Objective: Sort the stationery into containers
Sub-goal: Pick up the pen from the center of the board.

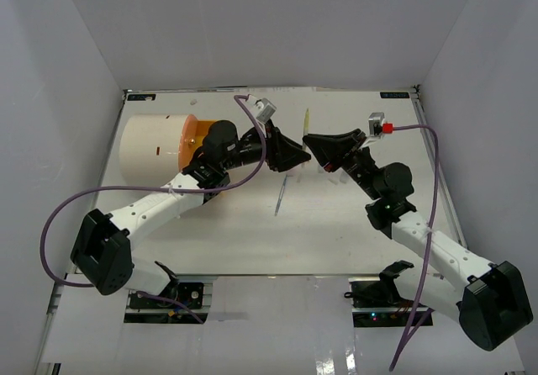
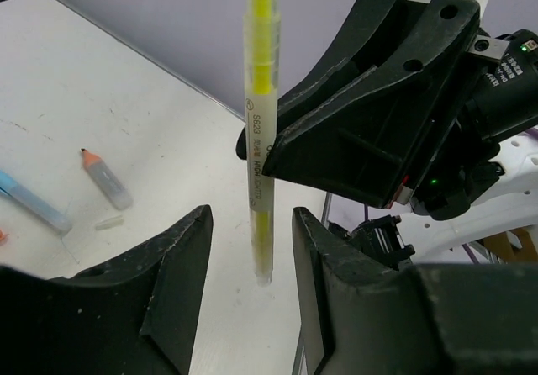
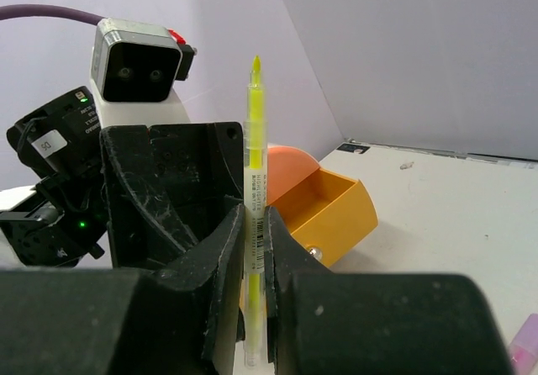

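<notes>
Two arms were out there, and two hands met over the middle of the tabletop [image 1: 336,232], right of the one cream drum [image 1: 147,148].

One yellow highlighter [image 3: 255,139] was the piece in play. The right hand [image 3: 255,232] had it pinched tight, both fingers pressed flat on the barrel about halfway down. It stood at a slant, pointed yellow tip up and blunt end hanging down below the fingers. That bottom end hung well clear of the tabletop.

And the left hand [image 2: 250,224] was right there from the other side, its two fingers standing either side of the lower barrel. They were partly open, a sliver of daylight on each side, and gripped nothing.

One orange drawer [image 3: 336,211] stood pulled out of the drum's orange face, one small silver knob [image 3: 315,251] on its front. It showed nothing inside from that angle.

Loose on the tabletop, I counted more than three. One thin pen [image 1: 280,197] lay flat just near of the hands, running roughly near to far. One grey marker [image 2: 107,177] with an orange tip lay on a slant. One light blue pen [image 2: 34,203] lay beside it, well apart from the hands.
</notes>
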### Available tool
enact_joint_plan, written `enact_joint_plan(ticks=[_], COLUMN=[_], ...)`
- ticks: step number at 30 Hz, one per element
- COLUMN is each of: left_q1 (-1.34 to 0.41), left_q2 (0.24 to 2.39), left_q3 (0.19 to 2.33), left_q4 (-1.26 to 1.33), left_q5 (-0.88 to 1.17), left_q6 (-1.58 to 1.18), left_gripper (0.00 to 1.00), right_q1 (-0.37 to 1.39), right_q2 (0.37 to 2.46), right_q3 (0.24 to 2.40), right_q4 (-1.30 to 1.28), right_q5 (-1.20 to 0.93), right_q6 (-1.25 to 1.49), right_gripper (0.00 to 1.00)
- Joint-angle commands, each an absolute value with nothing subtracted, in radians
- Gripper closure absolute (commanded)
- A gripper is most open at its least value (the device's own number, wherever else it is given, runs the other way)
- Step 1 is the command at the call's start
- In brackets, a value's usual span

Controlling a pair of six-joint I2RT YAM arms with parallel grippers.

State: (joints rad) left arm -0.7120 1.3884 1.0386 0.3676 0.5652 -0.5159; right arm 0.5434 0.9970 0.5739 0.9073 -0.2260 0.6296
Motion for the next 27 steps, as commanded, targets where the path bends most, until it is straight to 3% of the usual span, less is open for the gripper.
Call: enact_joint_plan(ticks=[1, 8, 13, 16, 17, 22, 27], left_q1=[-0.718, -0.718, -0.716, -0.715, -0.716, -0.715, -0.713], left_q2=[1.404, 1.414, 1.413, 1.411, 1.41, 1.402, 1.399], left_q3=[1.084, 1.111, 1.124, 1.126, 1.127, 1.143, 1.169], left_q4=[0.381, 0.361, 0.328, 0.302, 0.289, 0.175, 0.032], left_q5=[0.606, 0.63, 0.675, 0.693, 0.695, 0.681, 0.65], left_q6=[-0.474, -0.382, -0.292, -0.23, -0.215, -0.086, -0.002], left_gripper=[0.47, 0.67, 0.88, 0.97, 0.99, 1.0, 1.0], right_q1=[0.545, 0.545, 0.545, 0.545, 0.545, 0.543, 0.538], right_q2=[1.009, 1.031, 1.035, 1.035, 1.032, 1.0, 0.988], right_q3=[0.607, 0.626, 0.634, 0.643, 0.647, 0.689, 0.758], right_q4=[1.017, 1.039, 1.042, 1.019, 1.002, 0.829, 0.664], right_q5=[-0.253, -0.287, -0.304, -0.319, -0.324, -0.327, -0.321], right_q6=[0.644, 0.63, 0.611, 0.583, 0.559, 0.462, 0.367], right_gripper=[0.92, 0.92, 0.91, 0.8, 0.69, 0.43, 0.41])
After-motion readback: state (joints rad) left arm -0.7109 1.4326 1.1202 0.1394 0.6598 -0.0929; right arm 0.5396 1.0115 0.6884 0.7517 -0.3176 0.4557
